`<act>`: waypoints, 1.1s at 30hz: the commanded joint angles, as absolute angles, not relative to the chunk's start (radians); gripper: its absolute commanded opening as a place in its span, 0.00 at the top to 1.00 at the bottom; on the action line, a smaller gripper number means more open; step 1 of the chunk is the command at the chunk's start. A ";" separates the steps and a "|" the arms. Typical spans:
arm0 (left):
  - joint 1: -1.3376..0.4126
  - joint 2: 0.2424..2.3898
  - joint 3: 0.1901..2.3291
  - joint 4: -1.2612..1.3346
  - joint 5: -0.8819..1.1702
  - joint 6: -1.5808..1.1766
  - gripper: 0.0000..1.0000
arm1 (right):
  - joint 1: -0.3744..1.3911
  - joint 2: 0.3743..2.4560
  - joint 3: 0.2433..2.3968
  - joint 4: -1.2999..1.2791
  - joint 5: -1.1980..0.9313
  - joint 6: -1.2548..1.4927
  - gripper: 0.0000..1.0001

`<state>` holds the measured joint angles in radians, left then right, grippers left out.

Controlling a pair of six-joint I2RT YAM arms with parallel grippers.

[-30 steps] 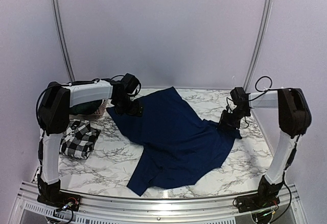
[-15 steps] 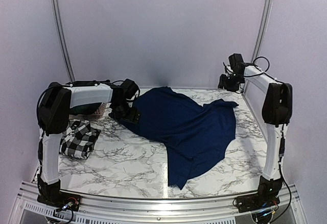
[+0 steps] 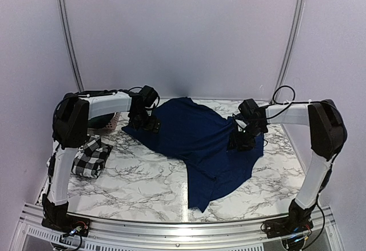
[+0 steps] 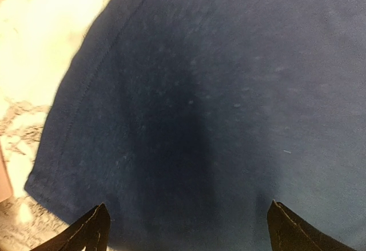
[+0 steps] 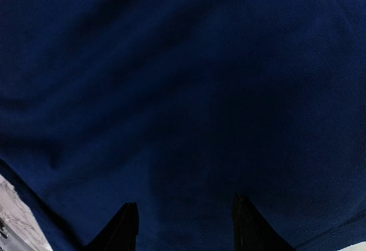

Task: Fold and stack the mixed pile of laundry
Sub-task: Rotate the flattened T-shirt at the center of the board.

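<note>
Navy T-shirt [image 3: 194, 139] lies rumpled on the table [image 3: 143, 176], partly doubled over. Left of it sits the folded check shirt [image 3: 90, 158]. Over its left hem the left end effector [image 4: 189, 231] hovers, fingers wide apart; over its right side the right end effector [image 5: 184, 228] stands half apart, pinching nothing visible. Smooth wrinkles first, then grip matching corners

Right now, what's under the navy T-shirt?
The marble table shows around the edges of the navy T-shirt, so the shirt lies on it. Whether anything else sits beneath cannot be seen; the cloth covers it.
</note>
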<state>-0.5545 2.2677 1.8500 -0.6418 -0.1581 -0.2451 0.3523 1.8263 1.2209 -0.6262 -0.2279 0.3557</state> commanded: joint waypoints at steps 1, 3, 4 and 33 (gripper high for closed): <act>-0.546 2.340 1.876 -0.684 -0.156 -0.265 0.01 | 0.336 1.804 1.165 -0.559 -0.205 0.381 0.48; -0.547 2.343 1.853 -0.684 -0.147 -0.272 0.01 | 0.323 1.819 1.148 -0.557 -0.186 0.368 0.48; -0.551 2.337 1.834 -0.684 -0.145 -0.276 0.01 | 0.312 1.832 1.144 -0.558 -0.185 0.365 0.48; -0.647 1.967 1.535 -0.657 -0.173 -0.443 0.01 | 0.222 1.897 1.580 -0.763 -0.162 0.167 0.46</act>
